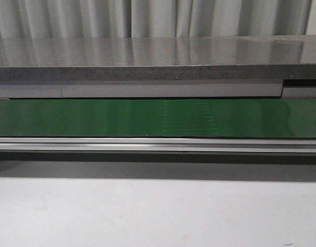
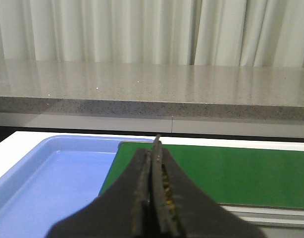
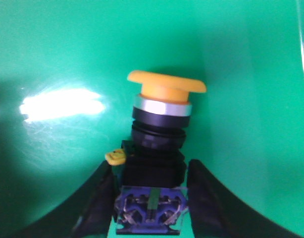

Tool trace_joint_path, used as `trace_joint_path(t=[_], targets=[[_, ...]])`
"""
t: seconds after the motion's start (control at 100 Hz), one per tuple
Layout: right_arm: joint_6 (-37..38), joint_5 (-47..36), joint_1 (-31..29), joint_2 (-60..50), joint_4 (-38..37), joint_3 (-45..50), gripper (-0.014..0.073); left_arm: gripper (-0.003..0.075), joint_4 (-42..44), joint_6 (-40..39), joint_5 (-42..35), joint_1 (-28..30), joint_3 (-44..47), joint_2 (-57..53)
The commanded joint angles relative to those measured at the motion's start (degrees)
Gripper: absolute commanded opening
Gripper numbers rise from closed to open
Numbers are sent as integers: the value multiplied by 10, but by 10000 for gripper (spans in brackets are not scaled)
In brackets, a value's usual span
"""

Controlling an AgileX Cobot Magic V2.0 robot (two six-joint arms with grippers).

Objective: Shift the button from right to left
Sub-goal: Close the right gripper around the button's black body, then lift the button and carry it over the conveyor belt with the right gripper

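Observation:
The button (image 3: 162, 124) shows only in the right wrist view. It lies on the green belt (image 3: 68, 49), with its yellow-orange mushroom head pointing away from the wrist and its black body and blue base towards it. My right gripper (image 3: 152, 168) is open. Its two dark fingers straddle the base, close to both sides, with a thin gap showing on one side. My left gripper (image 2: 156, 151) is shut and empty, above the belt's end (image 2: 231, 173) beside a blue tray (image 2: 53, 178). In the front view the belt (image 1: 147, 117) is bare, and neither the grippers nor the button are in sight.
A grey stone counter (image 1: 147, 56) runs behind the belt, with pale curtains beyond it. A metal rail (image 1: 158, 144) runs along the belt's near edge. A white table surface (image 1: 158, 216) lies in front.

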Motion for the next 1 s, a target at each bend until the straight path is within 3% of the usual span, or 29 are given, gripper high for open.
trace_joint_path(t=[0.0,0.17,0.45,0.99], targets=[[-5,-3,-4,-39,0,-19,90,-20,0,-4,-50,2,25,-19],[-5,22,-4,-72,14,-40,90,-20,0,-4,-50,2,25,-19],[-5,157,4,-127,67,-117,90,-20,0,-4,-50,2,25,-19],[8,274,189,-180,93,-111,91,-20,0,-4,-50,2,25,-19]])
